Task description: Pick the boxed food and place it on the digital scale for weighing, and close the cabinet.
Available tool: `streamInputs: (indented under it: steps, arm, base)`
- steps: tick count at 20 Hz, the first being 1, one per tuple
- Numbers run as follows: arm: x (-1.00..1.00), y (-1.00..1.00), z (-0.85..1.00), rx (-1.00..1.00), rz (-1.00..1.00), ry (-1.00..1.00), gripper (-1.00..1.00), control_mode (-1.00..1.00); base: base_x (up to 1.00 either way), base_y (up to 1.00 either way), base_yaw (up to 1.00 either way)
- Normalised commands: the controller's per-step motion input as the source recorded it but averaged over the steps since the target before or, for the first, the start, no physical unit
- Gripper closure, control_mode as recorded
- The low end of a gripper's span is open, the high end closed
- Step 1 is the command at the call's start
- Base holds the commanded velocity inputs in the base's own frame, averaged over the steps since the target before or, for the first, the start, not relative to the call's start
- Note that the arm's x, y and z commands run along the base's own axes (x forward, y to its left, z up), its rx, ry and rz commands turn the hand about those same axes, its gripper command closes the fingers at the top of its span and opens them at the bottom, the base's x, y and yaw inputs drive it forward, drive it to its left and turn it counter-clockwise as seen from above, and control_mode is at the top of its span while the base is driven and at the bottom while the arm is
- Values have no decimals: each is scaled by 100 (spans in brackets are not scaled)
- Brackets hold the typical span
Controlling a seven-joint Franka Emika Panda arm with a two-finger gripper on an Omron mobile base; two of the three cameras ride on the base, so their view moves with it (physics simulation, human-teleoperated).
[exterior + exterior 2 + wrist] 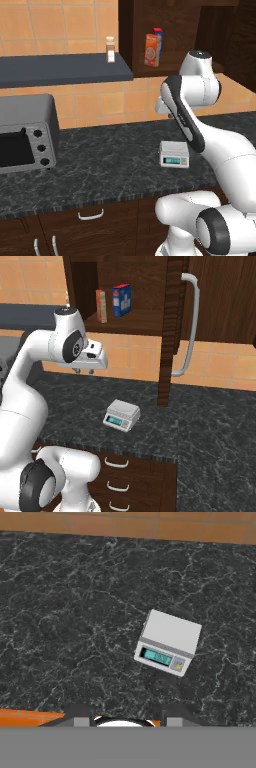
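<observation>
Standing upright on the open dark brown wooden wall cabinet's (170,326) shelf, long axis vertical and pictured front facing out, the small orange-red cardboard box of food (152,50) awaits picking. The low white-grey digital scale (168,642) sits bare on the black marbled counter (100,165), display towards the robot. The two-finger gripper (84,370) hovers above the counter holding nothing; I cannot tell how far its fingers are parted.

A: Where's the digital scale (121,415)?
B: On the dark counter (210,421), just left of the open cabinet (172,321) door's lower end.
A: And the boxed food (101,306)?
B: Inside the cabinet, beside a blue carton (121,300).
</observation>
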Motion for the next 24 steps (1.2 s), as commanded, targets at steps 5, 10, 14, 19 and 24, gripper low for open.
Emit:
streamInputs:
  steps: [5,10,14,19,24]
  arm:
    - [-54,2,1,0,4,-8,-100,-100]
    - [-49,8,17,0,3,-30,-100,-100]
    - [-11,0,53,0,4,-30,-100,-100]
    - [0,-1,66,1,7,-28,-100,-100]
    - [0,-14,86,6,7,-21,-100,-100]
  base:
    - [0,0,0]
    - [0,0,0]
    - [0,0,0]
    - [0,0,0]
    - [0,0,0]
